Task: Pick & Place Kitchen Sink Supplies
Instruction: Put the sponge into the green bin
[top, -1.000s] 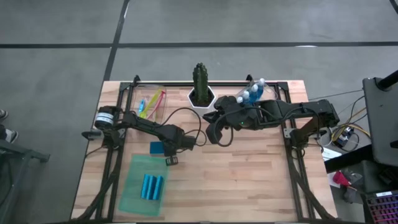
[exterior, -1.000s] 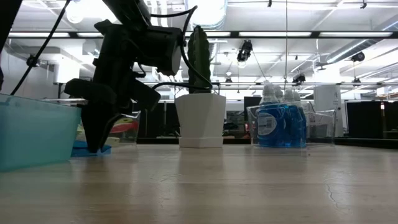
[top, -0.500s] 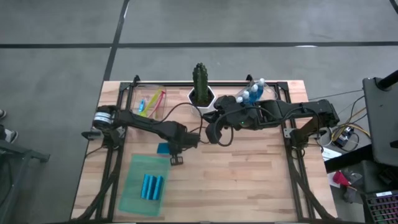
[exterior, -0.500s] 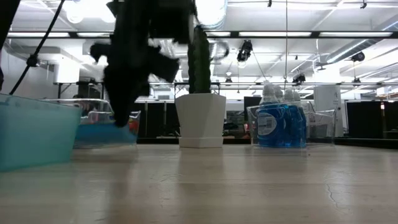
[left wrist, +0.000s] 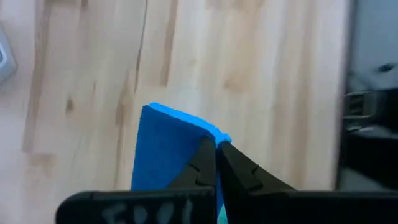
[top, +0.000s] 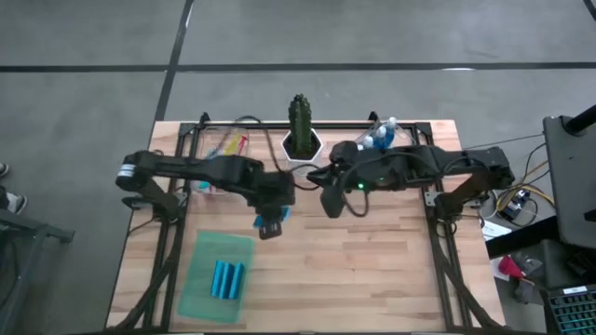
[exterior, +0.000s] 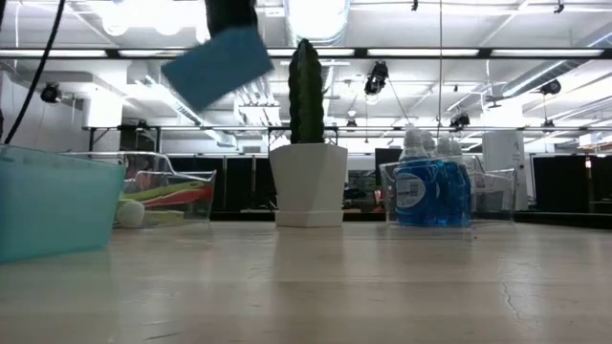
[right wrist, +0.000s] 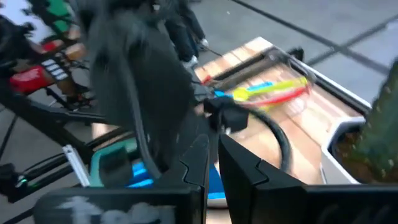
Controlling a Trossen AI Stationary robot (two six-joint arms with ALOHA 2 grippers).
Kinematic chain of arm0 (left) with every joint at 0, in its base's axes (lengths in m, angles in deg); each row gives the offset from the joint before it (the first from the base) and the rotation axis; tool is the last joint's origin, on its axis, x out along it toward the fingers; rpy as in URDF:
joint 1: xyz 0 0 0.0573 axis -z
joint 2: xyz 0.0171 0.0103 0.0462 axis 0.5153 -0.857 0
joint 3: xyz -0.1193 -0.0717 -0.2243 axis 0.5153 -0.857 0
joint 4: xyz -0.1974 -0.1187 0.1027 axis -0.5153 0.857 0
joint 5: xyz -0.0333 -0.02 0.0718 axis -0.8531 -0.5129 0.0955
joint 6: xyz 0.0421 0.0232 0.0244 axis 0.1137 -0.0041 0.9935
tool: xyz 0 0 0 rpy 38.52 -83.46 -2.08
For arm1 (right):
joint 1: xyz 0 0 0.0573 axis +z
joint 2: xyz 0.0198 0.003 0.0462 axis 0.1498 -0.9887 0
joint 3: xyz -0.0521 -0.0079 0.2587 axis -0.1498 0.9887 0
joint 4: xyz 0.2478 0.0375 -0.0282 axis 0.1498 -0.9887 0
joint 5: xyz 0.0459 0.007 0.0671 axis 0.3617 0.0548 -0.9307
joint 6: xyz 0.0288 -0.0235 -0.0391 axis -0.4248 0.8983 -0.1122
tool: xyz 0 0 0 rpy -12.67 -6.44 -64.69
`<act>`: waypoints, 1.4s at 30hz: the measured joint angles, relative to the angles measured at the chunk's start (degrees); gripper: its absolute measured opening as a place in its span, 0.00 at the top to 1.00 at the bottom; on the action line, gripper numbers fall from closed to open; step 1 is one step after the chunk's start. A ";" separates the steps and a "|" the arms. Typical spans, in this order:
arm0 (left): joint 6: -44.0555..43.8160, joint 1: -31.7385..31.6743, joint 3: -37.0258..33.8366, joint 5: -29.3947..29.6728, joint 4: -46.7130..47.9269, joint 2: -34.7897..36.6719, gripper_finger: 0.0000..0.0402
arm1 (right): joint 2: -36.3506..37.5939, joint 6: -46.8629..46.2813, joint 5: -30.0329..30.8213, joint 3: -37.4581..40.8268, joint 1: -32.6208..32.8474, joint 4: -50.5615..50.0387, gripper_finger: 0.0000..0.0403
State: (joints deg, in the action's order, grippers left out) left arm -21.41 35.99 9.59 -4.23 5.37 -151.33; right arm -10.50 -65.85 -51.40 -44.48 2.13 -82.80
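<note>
My left gripper [top: 270, 221] hangs high over the middle of the table, shut on a flat blue sponge [exterior: 218, 65]. The same sponge [left wrist: 166, 152] shows at the lower middle of the left wrist view. Three more blue sponges [top: 226, 277] lie in the translucent green tray [top: 200, 293] at the near left. Blue bottles [exterior: 430, 186] stand in a clear bin at the far right. Long brushes [top: 228, 149] lie in a clear bin at the far left. My right gripper [top: 331, 201] hovers shut near mid-table, holding nothing. My left gripper pinches the sponge between its two fingers [left wrist: 205, 163] at one edge [left wrist: 200, 132]. It comes from above, slanting down. The sponge is lifted clear of the table and hangs tilted below the fingers, one corner lower than the other.
A green cactus in a white hexagonal pot [top: 300, 140] stands at the far middle, between the two bins. Both arms meet over mid-table. Bare wood [top: 372, 270] lies at the near right.
My left gripper has taken hold of the blue sponge that lay on the table beside the tray. It has risen steeply, drifting slightly toward the table's right. The sponge has gone from flat on the wood to lifted clear and tilted.
</note>
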 joint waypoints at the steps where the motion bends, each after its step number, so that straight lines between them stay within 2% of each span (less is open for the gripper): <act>1: -0.61 0.00 0.64 -0.28 0.13 1.16 1.00 | 0.41 0.79 -0.01 -0.18 0.41 0.30 0.92; 8: -4.02 0.00 3.24 -0.35 -0.83 9.02 1.00 | 2.41 3.13 2.77 -0.24 1.87 0.51 0.92; 14: -7.23 0.00 3.11 -0.33 -3.60 15.15 1.00 | 1.92 2.89 2.75 -0.14 1.63 1.67 0.92; 18: -6.43 0.02 3.11 -0.64 -6.97 19.12 1.00 | 0.86 4.00 -2.94 0.07 1.50 5.49 0.92; 21: -6.41 0.03 3.11 -3.41 -11.04 21.31 1.00 | -0.34 4.19 -8.68 0.17 0.68 8.39 0.90; 24: -6.46 0.25 3.11 -8.04 -16.53 23.31 1.00 | -1.38 5.17 -11.87 0.17 0.41 10.94 0.84; 29: -7.35 0.28 3.11 -14.99 -24.33 25.44 1.00 | -2.85 6.23 -13.96 0.21 0.50 15.04 0.69; 35: -7.55 0.44 2.87 -16.76 -32.52 26.01 1.00 | -4.28 12.04 -18.65 0.19 0.43 27.00 0.51; 39: -7.39 0.44 2.76 -18.23 -36.44 25.38 1.00 | -5.96 13.38 -21.00 0.26 0.22 34.01 0.45; 42: -7.36 0.44 2.76 -18.95 -37.37 25.26 1.00 | -6.27 13.40 -21.20 0.26 -0.26 35.28 0.44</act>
State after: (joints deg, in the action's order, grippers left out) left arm -28.76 36.43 12.35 -23.18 -32.00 -126.08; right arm -16.77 -52.45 -72.59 -44.22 1.87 -47.53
